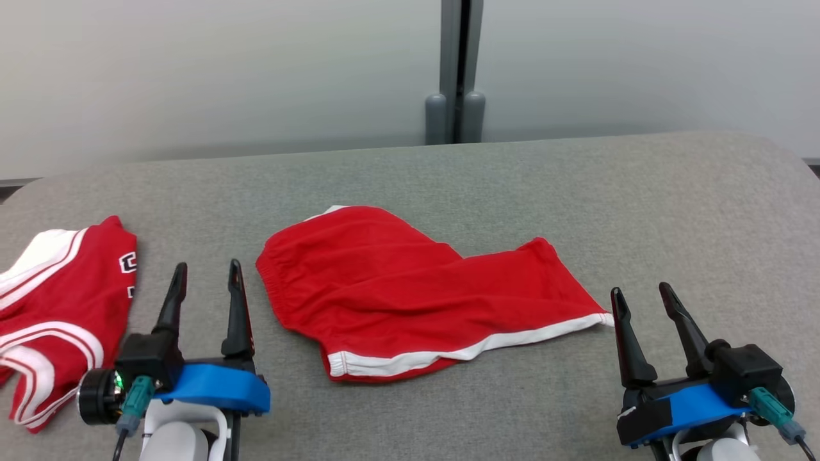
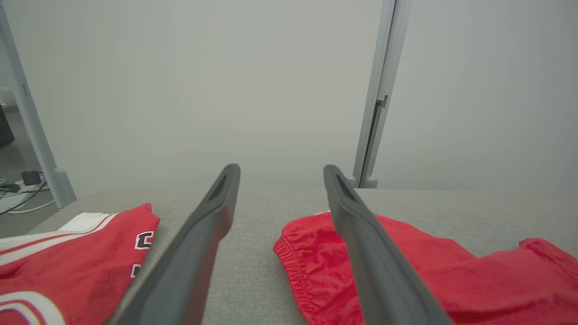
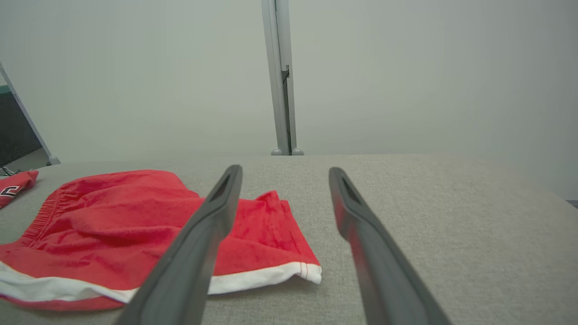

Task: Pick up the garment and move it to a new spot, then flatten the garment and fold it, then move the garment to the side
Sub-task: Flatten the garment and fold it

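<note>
Nearest me, my left gripper (image 1: 208, 264) lies low at the lower left. Its two long, dark, tapered fingers point away from me and stand well apart with nothing between them. My right gripper (image 1: 640, 288) sits the same way at the lower right, just as widely spread and empty, its tips just beside the hem corner of the red shorts (image 1: 410, 288).

The shorts lie between my two grippers on the grey woven surface (image 1: 576, 186). They are soft, rumpled cloth, with a gathered elastic waistband toward my left and a white band along the leg hem.

A red jersey (image 1: 57, 301) with white stripes lies left of my left gripper. Its black, white-edged lettering is cut off and unreadable.

Beyond, pale panels (image 1: 224, 70) meet at a grey post (image 1: 456, 70).
</note>
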Controlling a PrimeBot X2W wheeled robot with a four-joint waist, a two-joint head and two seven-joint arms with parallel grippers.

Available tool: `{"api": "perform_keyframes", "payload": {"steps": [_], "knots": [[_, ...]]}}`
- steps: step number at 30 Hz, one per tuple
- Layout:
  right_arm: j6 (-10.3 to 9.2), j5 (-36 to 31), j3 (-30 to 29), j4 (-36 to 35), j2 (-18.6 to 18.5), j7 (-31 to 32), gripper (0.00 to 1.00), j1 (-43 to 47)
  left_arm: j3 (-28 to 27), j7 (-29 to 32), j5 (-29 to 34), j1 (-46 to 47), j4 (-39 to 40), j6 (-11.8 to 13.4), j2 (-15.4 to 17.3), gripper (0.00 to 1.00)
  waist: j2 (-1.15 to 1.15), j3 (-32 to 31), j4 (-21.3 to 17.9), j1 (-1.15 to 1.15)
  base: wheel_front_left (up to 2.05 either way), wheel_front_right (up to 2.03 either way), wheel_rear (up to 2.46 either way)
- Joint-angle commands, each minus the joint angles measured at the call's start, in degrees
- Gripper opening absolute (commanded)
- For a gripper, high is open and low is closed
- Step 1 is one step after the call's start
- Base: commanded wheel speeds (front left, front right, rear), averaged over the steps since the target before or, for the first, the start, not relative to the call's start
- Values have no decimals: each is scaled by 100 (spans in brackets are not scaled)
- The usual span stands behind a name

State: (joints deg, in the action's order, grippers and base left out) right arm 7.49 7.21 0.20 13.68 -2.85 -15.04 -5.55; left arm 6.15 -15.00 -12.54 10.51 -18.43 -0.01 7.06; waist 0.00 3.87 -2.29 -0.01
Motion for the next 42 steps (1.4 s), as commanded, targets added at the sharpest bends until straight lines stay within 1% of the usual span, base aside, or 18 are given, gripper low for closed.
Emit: {"api": "perform_keyframes", "payload": {"steps": [1,8,10,17,27,33,42], "knots": [[1,2,-36,-24,-7,-20,100,74,-59,-25,80,-139,103,-2,-54,100,0,-36,79,1,0,0,0],[1,-46,-69,17,-7,-20,100,156,-257,-26,228,-524,341,-38,-191,100,0,-156,259,1,0,0,0],[1,-42,-62,31,-7,-20,100,188,-321,-26,256,-620,391,-21,-218,100,0,-173,280,1,0,0,0],[1,-60,-54,84,-7,-20,100,246,-437,-26,366,-859,466,-92,-278,100,0,-183,317,1,0,0,0],[1,-98,-101,93,-7,-13,100,210,-494,-26,464,-776,437,-191,-339,100,0,-141,303,1,0,0,0],[1,-141,-183,146,-7,6,100,91,-315,-26,468,-703,354,-357,-375,100,0,-79,283,1,0,0,0],[1,-302,-438,469,-7,0,100,-215,436,-26,431,-485,-97,-556,-411,100,0,120,276,1,0,0,0]]}}
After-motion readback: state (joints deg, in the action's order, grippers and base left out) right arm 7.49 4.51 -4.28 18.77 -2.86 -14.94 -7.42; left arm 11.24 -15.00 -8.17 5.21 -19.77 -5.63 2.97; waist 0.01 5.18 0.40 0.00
